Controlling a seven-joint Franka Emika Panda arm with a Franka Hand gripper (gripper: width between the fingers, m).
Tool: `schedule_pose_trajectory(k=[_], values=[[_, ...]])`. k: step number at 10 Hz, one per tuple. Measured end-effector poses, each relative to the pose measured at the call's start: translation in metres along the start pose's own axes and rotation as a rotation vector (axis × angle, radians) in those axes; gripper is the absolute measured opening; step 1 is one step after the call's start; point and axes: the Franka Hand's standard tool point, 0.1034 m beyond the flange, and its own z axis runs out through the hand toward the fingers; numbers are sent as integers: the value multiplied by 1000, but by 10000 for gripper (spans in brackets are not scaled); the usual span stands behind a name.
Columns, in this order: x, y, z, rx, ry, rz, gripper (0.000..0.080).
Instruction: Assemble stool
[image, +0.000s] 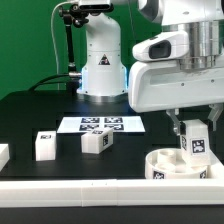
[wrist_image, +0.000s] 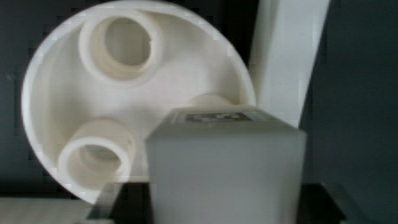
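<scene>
Working from the exterior view's left, I count two small white plastic rectangular leg blocks lying loose on the black table (image: 30, 115). The white piece cut by the frame edge is the end of the border's side rail, the first leg block (image: 44, 146) is near it, and the second leg block (image: 96, 142) sits just in front of the flat white marker board (image: 100, 125). Further right sits the low round white plastic seat (image: 178, 166). Over it my gripper (image: 194, 138) is clamped on a third leg block (image: 197, 146), held upright. The wrist view puts that block (wrist_image: 222, 160) beside a round socket (wrist_image: 98, 155) in the seat (wrist_image: 178, 60), though I cannot tell if it touches. Both sockets I can see look empty, so I judge no leg is fitted and all three are left to do. The long white border rail (image: 90, 190) runs along the front, right up against the seat, and nothing blocks the way down
</scene>
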Motion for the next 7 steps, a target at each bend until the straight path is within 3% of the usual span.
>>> schedule_pose_trajectory(k=[7], values=[[0,-5,1,43,-5,630,340]])
